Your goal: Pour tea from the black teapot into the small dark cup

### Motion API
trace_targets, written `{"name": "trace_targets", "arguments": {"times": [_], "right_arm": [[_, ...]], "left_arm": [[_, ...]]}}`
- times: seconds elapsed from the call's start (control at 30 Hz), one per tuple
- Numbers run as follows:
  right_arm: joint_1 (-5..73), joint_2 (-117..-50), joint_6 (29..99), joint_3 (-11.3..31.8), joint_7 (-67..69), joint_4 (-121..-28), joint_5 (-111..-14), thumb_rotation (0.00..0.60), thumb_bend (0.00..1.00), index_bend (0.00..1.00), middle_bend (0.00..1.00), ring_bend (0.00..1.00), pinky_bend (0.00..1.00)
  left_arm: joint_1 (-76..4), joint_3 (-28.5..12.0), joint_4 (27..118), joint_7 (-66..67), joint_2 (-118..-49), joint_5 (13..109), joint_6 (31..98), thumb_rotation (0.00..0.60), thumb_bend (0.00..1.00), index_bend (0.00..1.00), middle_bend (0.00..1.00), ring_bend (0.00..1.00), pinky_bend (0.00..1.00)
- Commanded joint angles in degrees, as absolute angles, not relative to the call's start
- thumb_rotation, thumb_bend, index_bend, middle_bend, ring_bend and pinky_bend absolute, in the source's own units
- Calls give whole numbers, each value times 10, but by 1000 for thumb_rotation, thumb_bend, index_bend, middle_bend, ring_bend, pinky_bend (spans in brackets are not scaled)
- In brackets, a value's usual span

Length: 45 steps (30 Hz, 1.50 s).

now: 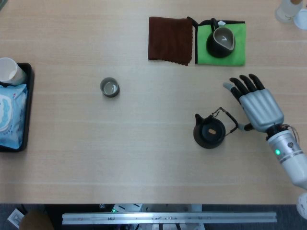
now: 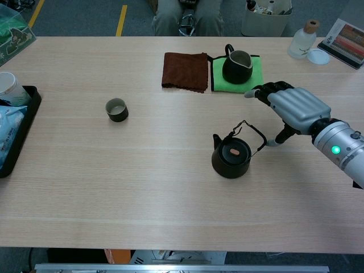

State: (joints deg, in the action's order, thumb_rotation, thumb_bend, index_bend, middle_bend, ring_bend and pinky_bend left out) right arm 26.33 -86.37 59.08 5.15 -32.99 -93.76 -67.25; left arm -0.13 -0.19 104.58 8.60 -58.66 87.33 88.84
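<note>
Our right hand, fingers spread and empty, hovers just right of the black teapot; bare worktop stretches left toward the small dark cup.

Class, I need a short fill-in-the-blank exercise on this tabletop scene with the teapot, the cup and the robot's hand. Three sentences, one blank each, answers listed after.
1. The black pitcher stands on a cloth whose colour is ____.
2. The brown cloth lies directly to the ____ of that cloth in both views.
3. The right hand, its fingers spread, is beside the black teapot and holds ____; the small dark cup stands far to the teapot's left.

Missing words: green; left; nothing
</note>
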Motion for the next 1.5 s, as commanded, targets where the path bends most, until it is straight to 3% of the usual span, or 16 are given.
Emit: {"name": "trace_targets", "arguments": {"times": [0.03, 1.07, 1.27, 1.5], "right_arm": [[270, -871, 591, 56, -331, -930, -664, 600, 65, 137, 103, 0, 50], [371, -989, 591, 132, -337, -787, -597, 600, 66, 137, 103, 0, 50], [366, -965, 605, 130, -325, -818, -604, 600, 66, 137, 104, 0, 50], [337, -874, 604, 108, -297, -933, -607, 600, 66, 138, 181, 72, 50]], "left_arm": [[-1, -2, 1045, 86, -586, 873, 888, 600, 406, 279, 286, 265, 284], [4, -7, 1036, 76, -582, 862, 893, 600, 406, 279, 285, 265, 285], [6, -7, 1038, 75, -580, 865, 897, 600, 406, 279, 285, 265, 284], [6, -5, 1042, 77, -581, 871, 897, 600, 406, 279, 285, 265, 284]]}}
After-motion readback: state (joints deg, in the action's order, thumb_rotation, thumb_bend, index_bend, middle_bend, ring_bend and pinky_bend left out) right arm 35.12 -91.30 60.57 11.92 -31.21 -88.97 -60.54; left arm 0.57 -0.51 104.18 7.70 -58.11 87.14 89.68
